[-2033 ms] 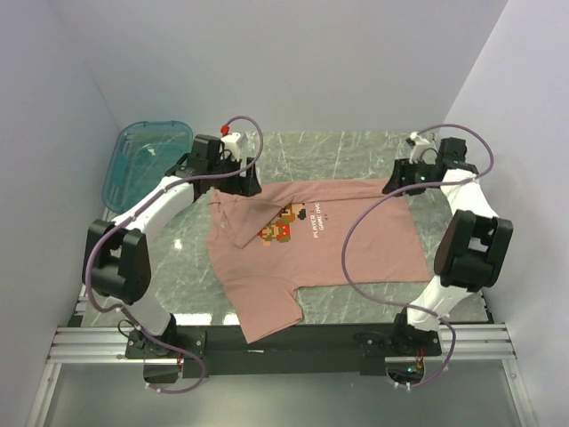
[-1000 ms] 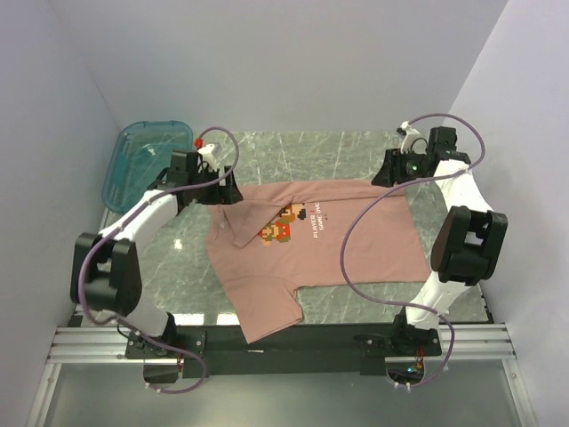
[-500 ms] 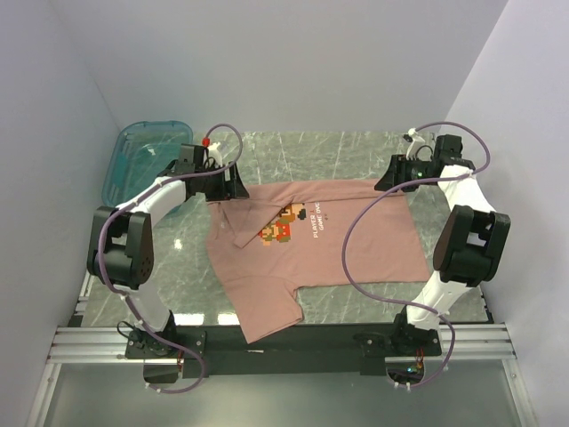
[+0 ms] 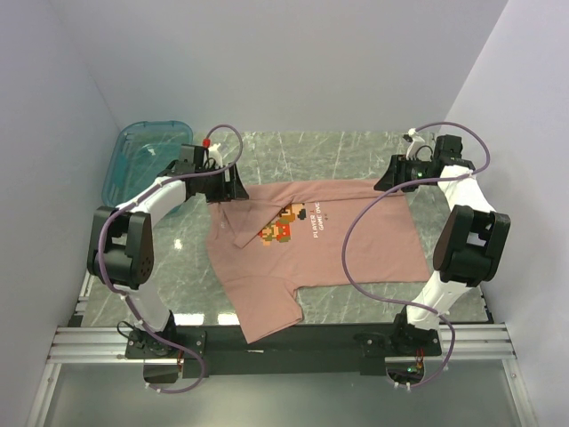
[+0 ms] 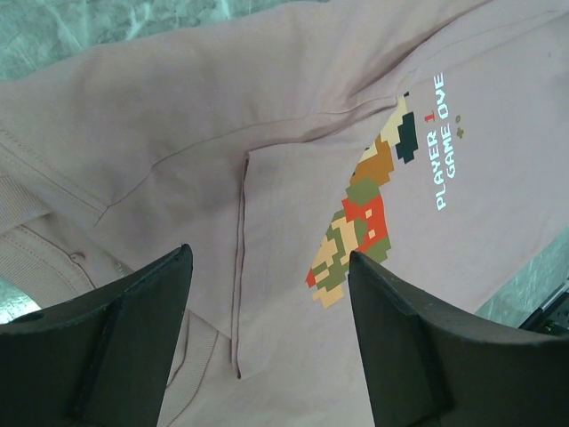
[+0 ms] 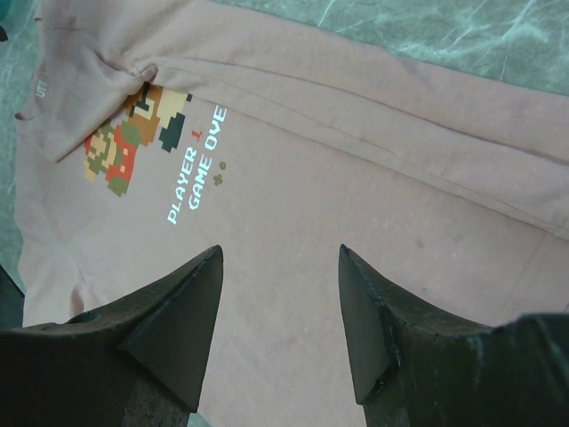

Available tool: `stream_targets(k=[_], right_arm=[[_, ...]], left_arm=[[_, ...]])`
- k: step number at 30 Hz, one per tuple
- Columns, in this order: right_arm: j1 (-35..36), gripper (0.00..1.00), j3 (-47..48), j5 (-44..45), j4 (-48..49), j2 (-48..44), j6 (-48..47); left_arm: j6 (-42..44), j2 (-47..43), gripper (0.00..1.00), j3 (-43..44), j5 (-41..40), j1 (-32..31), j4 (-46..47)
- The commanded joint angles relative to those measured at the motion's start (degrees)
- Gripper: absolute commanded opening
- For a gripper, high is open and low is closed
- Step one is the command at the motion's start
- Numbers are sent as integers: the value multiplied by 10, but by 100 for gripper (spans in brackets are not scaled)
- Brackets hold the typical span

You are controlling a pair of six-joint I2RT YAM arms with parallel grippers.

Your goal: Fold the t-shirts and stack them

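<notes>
The dusty-pink t-shirt [image 4: 311, 245] lies on the marble table, partly folded, with its pixel figure and white text facing up. It fills the left wrist view [image 5: 267, 133] and the right wrist view [image 6: 356, 178]. My left gripper [image 4: 233, 185] is open and empty above the shirt's far left corner, near the collar and a folded flap; its jaws [image 5: 269, 258] stand wide apart. My right gripper [image 4: 387, 182] is open and empty above the shirt's far right corner; its jaws [image 6: 280, 253] stand apart over plain fabric.
A translucent teal plastic bin [image 4: 142, 156] stands at the far left, beside the left arm. The grey marble table [image 4: 311, 151] shows beyond the shirt. White walls close in on both sides. The right arm's purple cable hangs over the shirt.
The left gripper moved left, then back right to the shirt's far left corner. The right gripper shifted slightly at the far right corner. Only the left gripper has moved slightly in the last half second.
</notes>
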Motion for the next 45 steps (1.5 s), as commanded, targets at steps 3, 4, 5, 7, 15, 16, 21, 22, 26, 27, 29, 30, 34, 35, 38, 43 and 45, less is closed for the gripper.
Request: stream_targets(k=[3,4,5,7,15,16,21,22,26,27,29,30,34,35,38,43,45], right_arm=[[-6,61,-7,-11,13,-11,-5],[-6,61,-7,-12,13,-10,-4],[-7,61,-7,-13,13,-10,-4],[-6,61,-7,-14,13,-10,-5],[-7,61,-7,-20,10,-12,-6],[-8,61,-7,-21,10,-13,-6],[-13,61,-8,-26,11,-15,-5],[-13,61,-8,-26,11,-14,-5],[-13,61,-8,-27,11,-14,-5],[-13,61,-8,-27,11,-15,-5],[-14,61,-8,-27,11,-15,-4],[-14,61,-8,-27,12,-15,-4],[-15,61,-9,-29,11,-16,-4],[-15,61,-9,-29,12,-15,-3],[-15,61,-9,-31,11,-15,-3],[-17,61,-9,-32,12,-16,-3],[-18,61,-9,-33,11,-16,-3]], left_arm=[[4,16,74,24,24,1,12],[1,21,73,28,34,2,12],[0,27,72,33,39,2,12],[-5,51,69,53,48,2,7],[-13,140,66,147,52,-8,-21],[-11,145,66,154,50,-12,-27],[-4,172,65,174,34,-23,-47],[-3,175,65,174,34,-23,-48],[0,191,64,182,35,-28,-56],[0,191,64,182,36,-29,-56],[2,195,64,185,34,-35,-57],[3,197,63,185,34,-37,-59],[7,204,61,190,34,-43,-64],[7,207,61,192,34,-44,-64],[8,211,58,194,36,-45,-66],[10,208,47,194,40,-49,-67],[11,208,45,194,44,-50,-68]])
